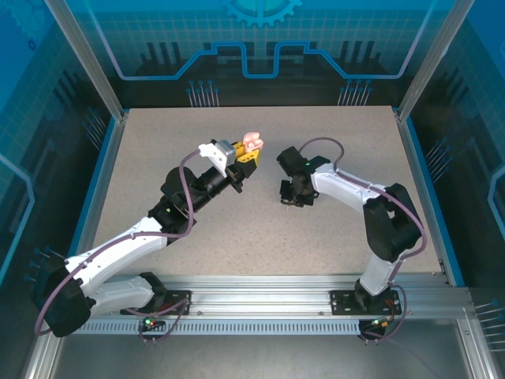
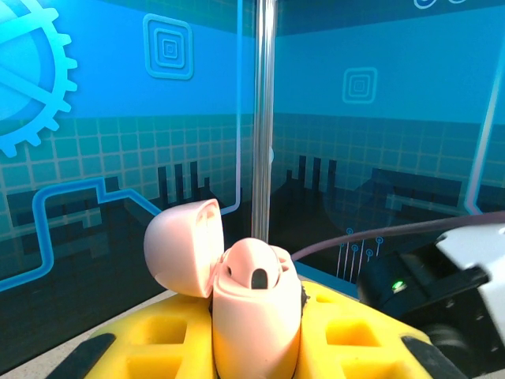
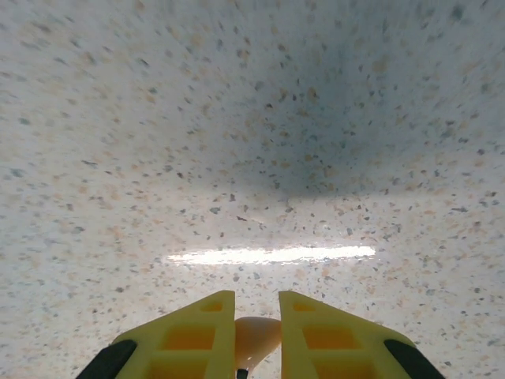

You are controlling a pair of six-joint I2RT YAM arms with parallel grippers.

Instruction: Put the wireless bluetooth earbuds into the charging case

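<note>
Left gripper (image 2: 257, 339) clamped on the open pale pink charging case (image 2: 256, 304), lid (image 2: 183, 246) swung left, over the far middle of the table (image 1: 142, 158); right gripper (image 3: 257, 309), just right of it, points down, jaws narrow, pinching a pale pink earbud (image 3: 256, 338).

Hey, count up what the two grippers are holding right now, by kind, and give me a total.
Pink case: 1, lid open, in the left gripper
Pink earbud: 1, in the right gripper
Total: 2
</note>
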